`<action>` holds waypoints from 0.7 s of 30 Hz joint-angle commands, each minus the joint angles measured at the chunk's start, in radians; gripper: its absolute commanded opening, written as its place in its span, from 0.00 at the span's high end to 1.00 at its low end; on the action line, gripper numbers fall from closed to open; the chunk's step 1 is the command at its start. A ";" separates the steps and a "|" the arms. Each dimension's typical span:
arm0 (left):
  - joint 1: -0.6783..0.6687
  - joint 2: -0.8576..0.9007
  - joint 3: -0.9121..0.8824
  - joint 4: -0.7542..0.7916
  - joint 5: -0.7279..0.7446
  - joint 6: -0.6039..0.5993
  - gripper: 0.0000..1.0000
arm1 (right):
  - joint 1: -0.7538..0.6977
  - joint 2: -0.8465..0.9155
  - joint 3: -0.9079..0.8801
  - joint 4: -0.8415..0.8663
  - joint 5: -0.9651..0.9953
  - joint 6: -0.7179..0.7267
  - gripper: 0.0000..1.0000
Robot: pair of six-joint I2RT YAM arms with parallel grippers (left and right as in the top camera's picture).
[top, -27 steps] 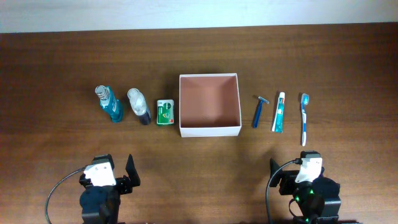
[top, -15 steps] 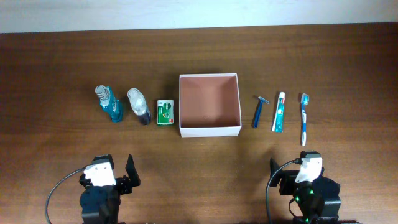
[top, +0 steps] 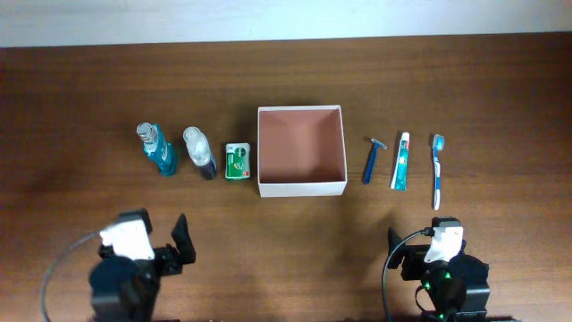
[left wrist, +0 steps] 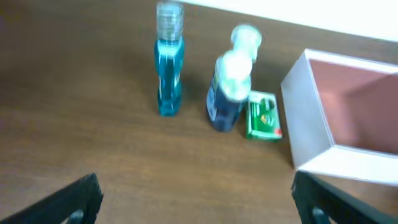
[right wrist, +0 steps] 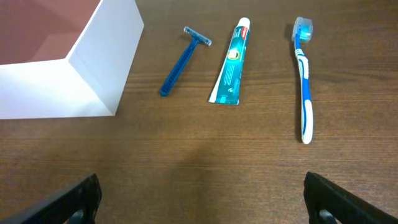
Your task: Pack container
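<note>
The container (top: 301,187) is a square white box with a reddish-brown inside at the table's middle; nothing is in it. It also shows in the left wrist view (left wrist: 309,124) and the right wrist view (right wrist: 106,59). Left of it stand a blue mouthwash bottle (top: 157,149) (left wrist: 169,62), a dark blue bottle with a white cap (top: 200,152) (left wrist: 229,87) and a small green packet (top: 238,162) (left wrist: 262,115). Right of it lie a blue razor (top: 371,160) (right wrist: 183,60), a toothpaste tube (top: 400,161) (right wrist: 231,61) and a blue toothbrush (top: 437,170) (right wrist: 303,78). My left gripper (top: 150,243) (left wrist: 199,205) and right gripper (top: 427,241) (right wrist: 202,202) are open and empty near the front edge.
The table (top: 286,80) is dark brown wood. Its far edge runs along the top of the overhead view. Black cables loop beside both arm bases at the front.
My left arm has risen and its wrist view is blurred by motion. The right arm and all objects have not moved.
</note>
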 commanded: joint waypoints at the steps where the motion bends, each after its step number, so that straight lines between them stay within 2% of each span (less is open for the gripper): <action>1: 0.006 0.280 0.266 -0.091 -0.013 -0.013 0.01 | -0.008 -0.011 -0.005 0.000 -0.002 0.007 0.01; 4: 0.006 0.518 0.493 -0.209 -0.013 -0.007 0.01 | -0.008 -0.011 -0.005 0.000 -0.002 0.008 0.01; 10: 0.006 0.961 0.954 -0.417 0.001 0.081 0.01 | -0.008 -0.011 -0.005 0.000 -0.002 0.007 0.01; 14: 0.006 1.145 1.161 -0.499 0.001 0.096 0.01 | -0.007 -0.011 -0.005 0.000 -0.002 0.007 0.01; 16: 0.006 1.217 1.213 -0.503 -0.023 0.134 0.01 | -0.008 -0.011 -0.005 0.000 -0.002 0.007 0.01; 21: 0.023 1.335 1.225 -0.504 -0.098 0.133 0.01 | -0.007 -0.011 -0.005 0.000 -0.002 0.007 0.01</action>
